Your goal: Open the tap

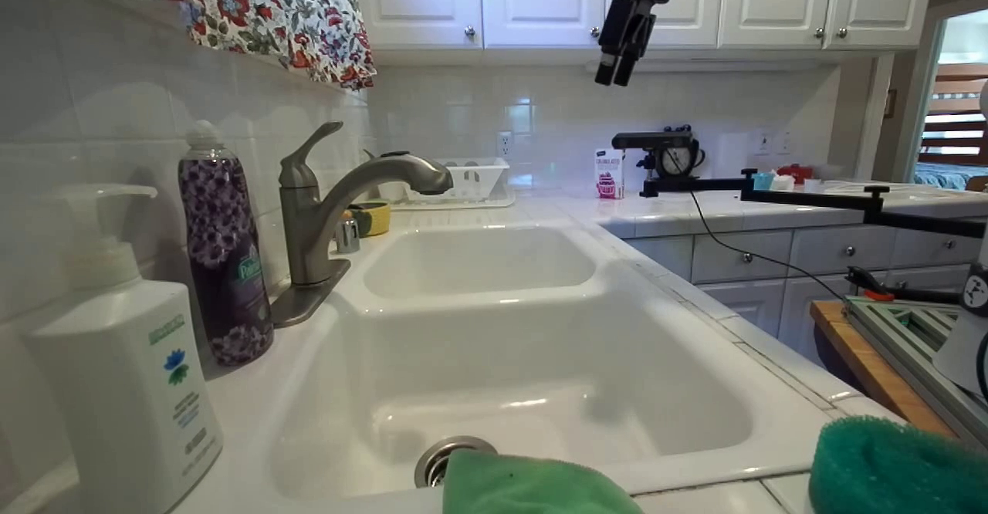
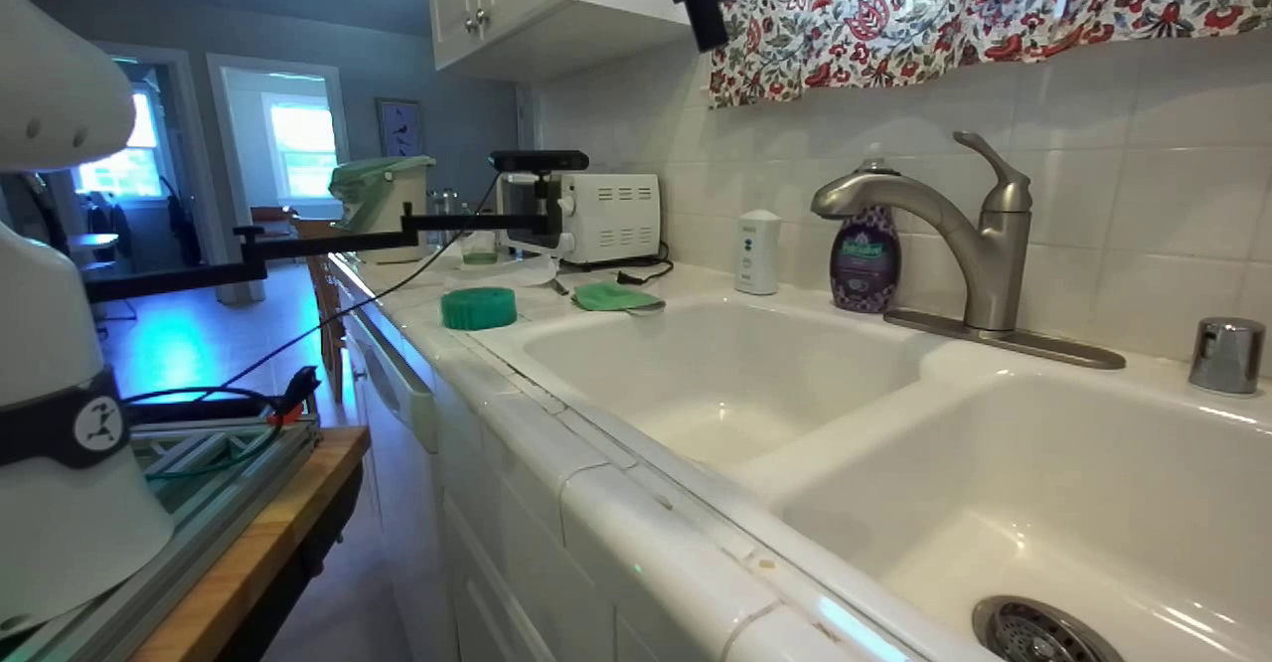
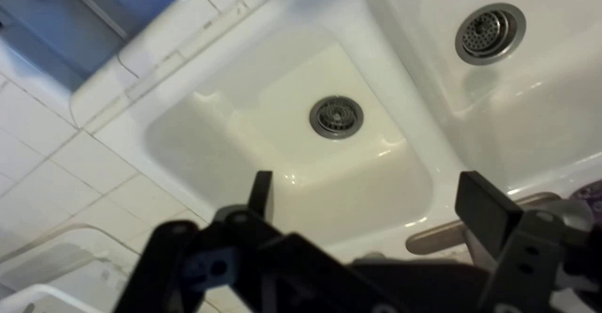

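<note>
The tap (image 1: 307,228) is brushed grey metal and stands at the wall side of the sink. Its lever handle (image 1: 315,142) points up and away from the wall; no water shows at the spout. The tap (image 2: 999,264) also shows in an exterior view with its lever raised at the top. In the wrist view the tap's base plate (image 3: 435,238) shows at the lower right, and most of the body is hidden behind a finger. My gripper (image 1: 613,80) is high above the sink, well apart from the tap. In the wrist view my gripper (image 3: 367,176) is open with nothing between its fingers.
A purple bottle (image 1: 224,251) and a white soap bottle (image 1: 135,390) stand beside the tap. A chrome cap (image 2: 1227,356) sits on its other side. A dish rack (image 1: 475,180) stands behind. A floral curtain (image 1: 270,12) hangs above. A green cloth (image 2: 611,296) and green sponge (image 2: 479,308) lie on the counter.
</note>
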You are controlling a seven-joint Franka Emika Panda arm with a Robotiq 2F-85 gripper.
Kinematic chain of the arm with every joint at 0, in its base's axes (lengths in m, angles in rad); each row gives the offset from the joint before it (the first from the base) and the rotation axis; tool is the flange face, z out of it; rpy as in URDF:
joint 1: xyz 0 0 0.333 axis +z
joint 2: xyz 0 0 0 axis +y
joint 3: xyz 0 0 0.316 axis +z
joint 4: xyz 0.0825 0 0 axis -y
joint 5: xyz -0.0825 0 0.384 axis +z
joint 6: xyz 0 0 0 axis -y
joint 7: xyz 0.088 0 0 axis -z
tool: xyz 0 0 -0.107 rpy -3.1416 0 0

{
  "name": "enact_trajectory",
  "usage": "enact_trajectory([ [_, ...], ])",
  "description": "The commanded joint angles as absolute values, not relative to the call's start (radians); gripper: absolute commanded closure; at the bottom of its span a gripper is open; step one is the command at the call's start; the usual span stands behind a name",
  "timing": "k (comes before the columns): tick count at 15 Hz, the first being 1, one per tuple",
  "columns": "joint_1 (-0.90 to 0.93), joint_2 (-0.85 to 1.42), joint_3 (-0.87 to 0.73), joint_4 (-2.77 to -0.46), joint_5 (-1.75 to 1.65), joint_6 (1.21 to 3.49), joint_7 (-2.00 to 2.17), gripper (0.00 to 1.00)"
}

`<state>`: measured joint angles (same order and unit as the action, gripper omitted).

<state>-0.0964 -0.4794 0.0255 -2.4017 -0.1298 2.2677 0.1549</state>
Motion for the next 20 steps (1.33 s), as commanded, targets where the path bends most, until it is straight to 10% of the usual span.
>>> enact_trajectory([
  [1, -0.063, -0.361, 0.037, -2.267, -0.107, 2.292, 0.149, 0.0],
  [20, 0.037, 0.034, 0.051, -1.933, -0.194, 2.417, -0.167, 0.0],
])
